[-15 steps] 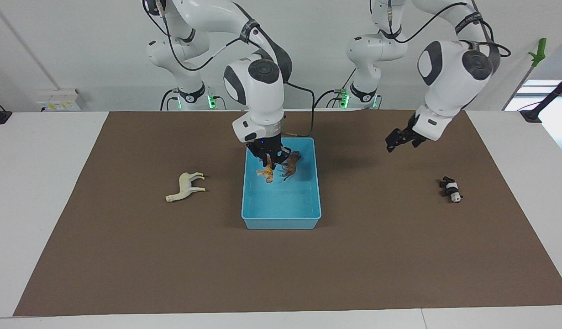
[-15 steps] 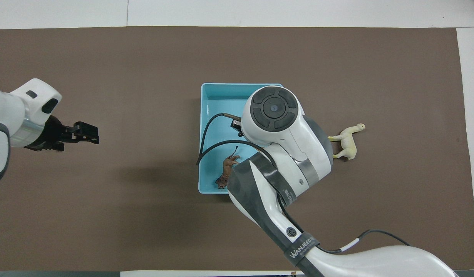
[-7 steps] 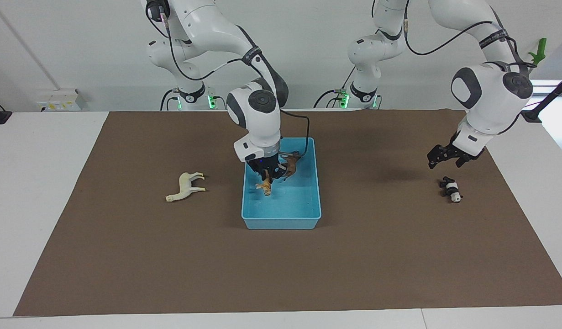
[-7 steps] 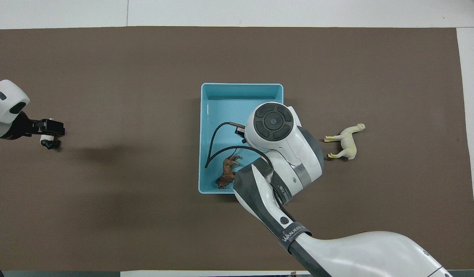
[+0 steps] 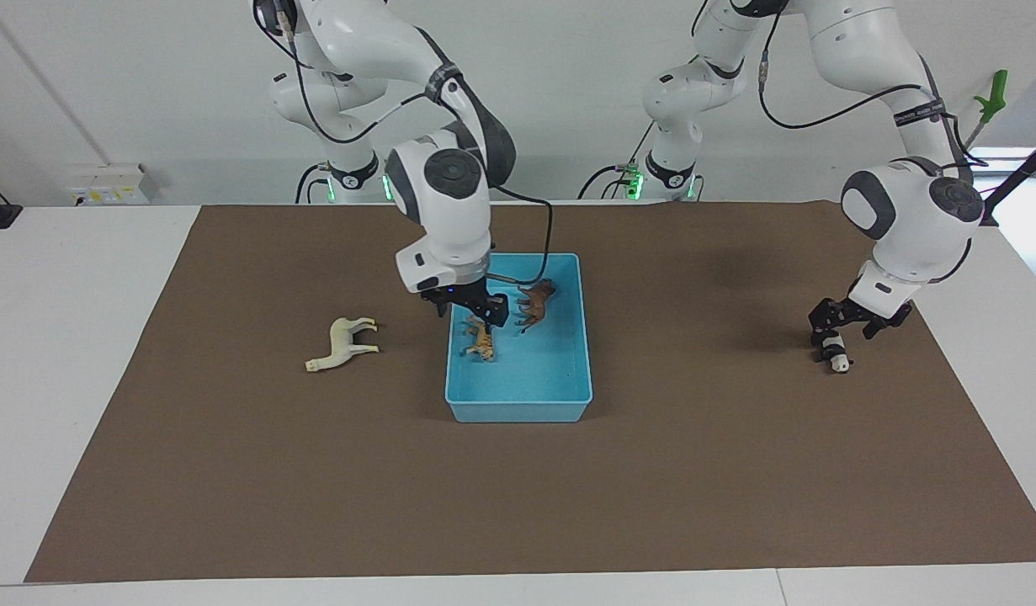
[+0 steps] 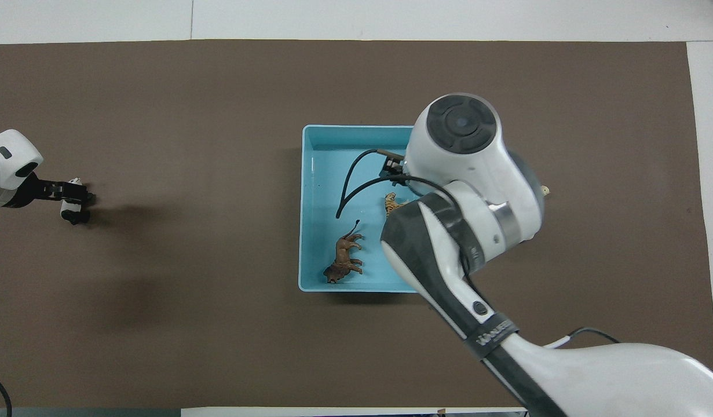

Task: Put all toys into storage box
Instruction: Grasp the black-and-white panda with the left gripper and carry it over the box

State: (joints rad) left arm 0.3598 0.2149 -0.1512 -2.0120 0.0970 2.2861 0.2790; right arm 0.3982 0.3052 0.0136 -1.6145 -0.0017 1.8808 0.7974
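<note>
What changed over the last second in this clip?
The right gripper let go of the tiger, which now lies in the storage box, and moved off toward the cream animal. The left gripper swung down to the panda, jaws open above it. The brown animal, box and cream animal stayed put.

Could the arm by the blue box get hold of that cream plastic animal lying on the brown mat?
Probably yes. The right gripper is open, holding nothing, above the light blue plastic storage box; the cream-white long-necked animal figurine lies alone on the mat toward that arm's end, with nothing between them.
</note>
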